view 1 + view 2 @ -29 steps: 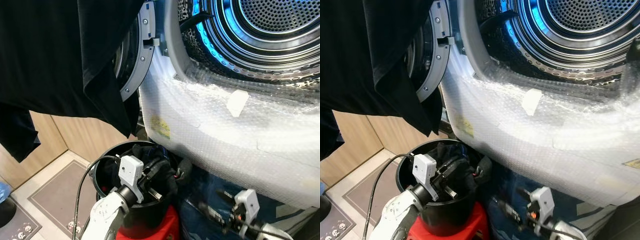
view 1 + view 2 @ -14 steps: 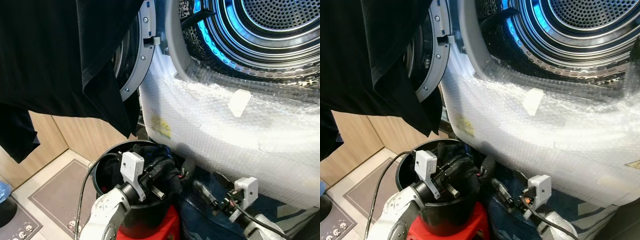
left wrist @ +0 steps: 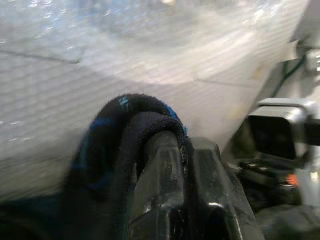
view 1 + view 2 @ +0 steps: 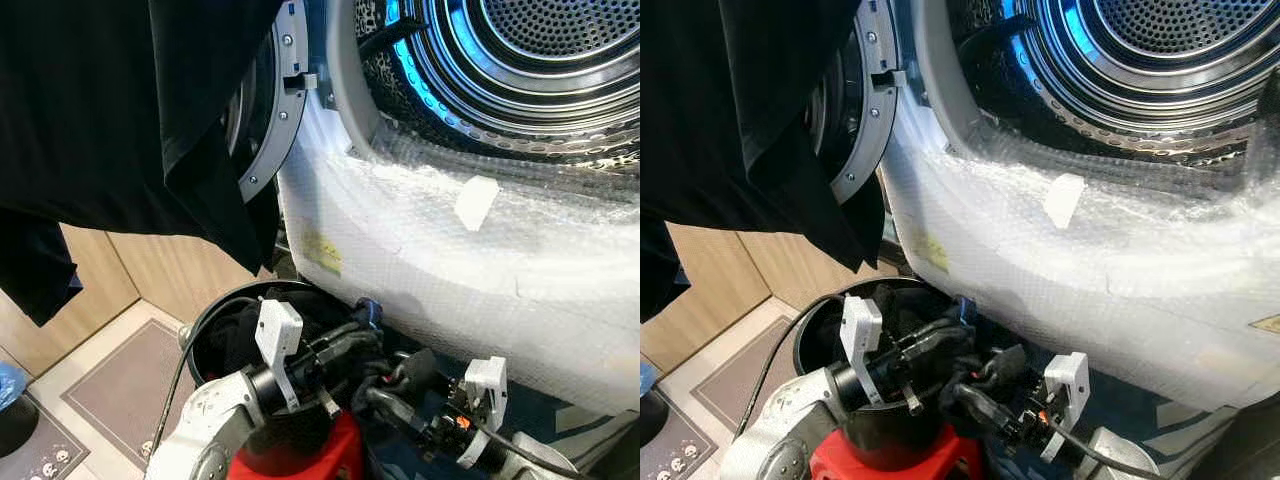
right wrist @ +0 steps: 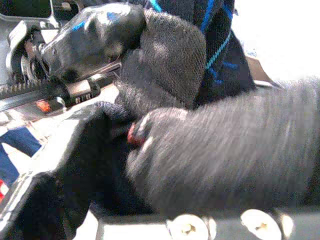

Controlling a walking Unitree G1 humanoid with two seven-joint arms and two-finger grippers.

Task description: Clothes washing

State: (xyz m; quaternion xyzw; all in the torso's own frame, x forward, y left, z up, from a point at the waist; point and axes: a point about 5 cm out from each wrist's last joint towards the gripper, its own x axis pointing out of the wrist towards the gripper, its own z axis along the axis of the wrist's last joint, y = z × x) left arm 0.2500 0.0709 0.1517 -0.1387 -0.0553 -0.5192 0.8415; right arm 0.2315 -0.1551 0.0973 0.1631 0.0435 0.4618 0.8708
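Dark sock (image 4: 362,318) drawn from bucket (image 4: 215,318), pinched in pressed-together jaws of left gripper (image 4: 352,334), long axis running toward right gripper (image 4: 385,392); that gripper's jaws buried in cloth, state cannot tell. Drum (image 4: 530,60) above, to the right.

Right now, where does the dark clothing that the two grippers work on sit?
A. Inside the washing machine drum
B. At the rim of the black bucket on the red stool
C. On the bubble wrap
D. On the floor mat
B: the left gripper and right gripper meet on the dark clothing at the rim of the black bucket, below the drum.
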